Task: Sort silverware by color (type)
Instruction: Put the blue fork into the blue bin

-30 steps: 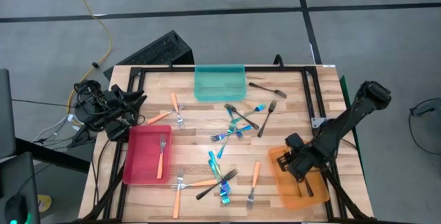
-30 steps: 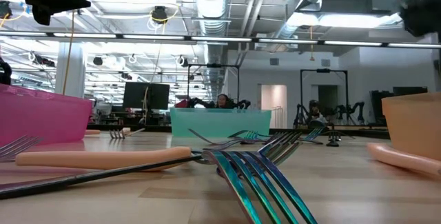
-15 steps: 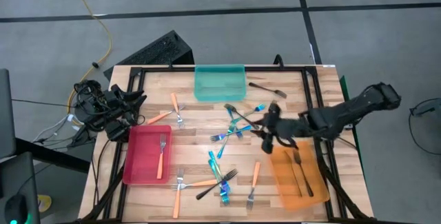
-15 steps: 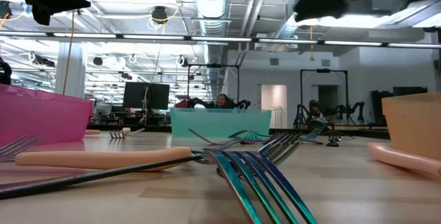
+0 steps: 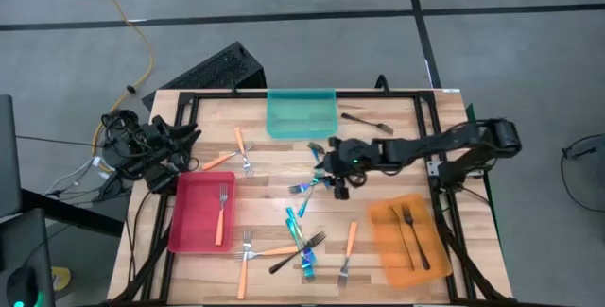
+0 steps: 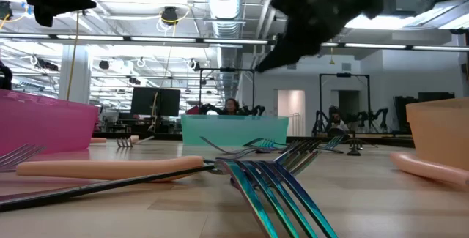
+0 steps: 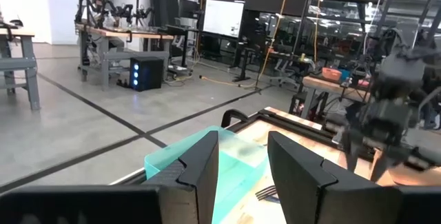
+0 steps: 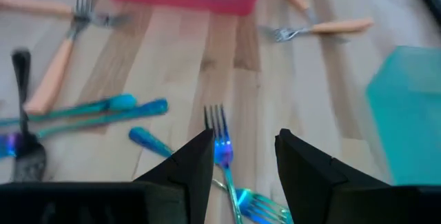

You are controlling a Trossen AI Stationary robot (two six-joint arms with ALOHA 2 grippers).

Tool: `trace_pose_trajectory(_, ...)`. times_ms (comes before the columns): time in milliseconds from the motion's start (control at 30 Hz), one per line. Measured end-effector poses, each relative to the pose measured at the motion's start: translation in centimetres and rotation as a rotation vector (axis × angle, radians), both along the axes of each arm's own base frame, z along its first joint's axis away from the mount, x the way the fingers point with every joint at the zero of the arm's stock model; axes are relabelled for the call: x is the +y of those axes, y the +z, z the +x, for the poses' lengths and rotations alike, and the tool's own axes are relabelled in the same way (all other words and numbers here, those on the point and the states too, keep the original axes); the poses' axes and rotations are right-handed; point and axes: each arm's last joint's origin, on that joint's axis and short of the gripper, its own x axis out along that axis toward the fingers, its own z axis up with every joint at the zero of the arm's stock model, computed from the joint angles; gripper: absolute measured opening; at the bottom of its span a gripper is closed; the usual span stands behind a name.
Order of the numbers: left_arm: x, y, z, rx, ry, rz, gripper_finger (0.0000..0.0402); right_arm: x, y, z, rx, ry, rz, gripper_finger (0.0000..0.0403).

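Swung from the orange tray (image 5: 408, 243) to the fork pile just below the teal tray (image 5: 301, 113); right gripper (image 5: 338, 186) partly open, empty, lined over a blue fork (image 8: 222, 148) for pickup.

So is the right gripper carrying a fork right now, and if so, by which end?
Nothing is held. The right gripper hangs open and empty over the blue forks mid-table; the left gripper is open and empty too.
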Motion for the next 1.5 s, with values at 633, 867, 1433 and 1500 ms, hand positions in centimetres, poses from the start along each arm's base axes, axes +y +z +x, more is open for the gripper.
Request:
trace_pose_trajectory(633, 0.0, 0.0, 0.0, 0.000, 0.006, 0.000, 0.0112, -0.4, -9.4, 3.0, 0.207, 0.062, -0.001, 0.0175)
trace_pose_trajectory(867, 0.0, 0.0, 0.0, -0.003, 0.006, -0.004, 0.0112, -1.2, -9.8, 3.2, 0.230, -0.004, 0.047, 0.0172)
trace_pose_trajectory(1433, 0.0, 0.0, 0.0, -0.004, 0.005, -0.005, 0.0112, -1.7, -9.8, 3.0, 0.246, -0.077, 0.070, 0.0031)
trace_pose_trajectory(1500, 0.0, 0.0, 0.0, -0.004, 0.005, -0.005, 0.0112, -1.6, -9.7, 3.1, 0.246, -0.075, 0.069, 0.0031)
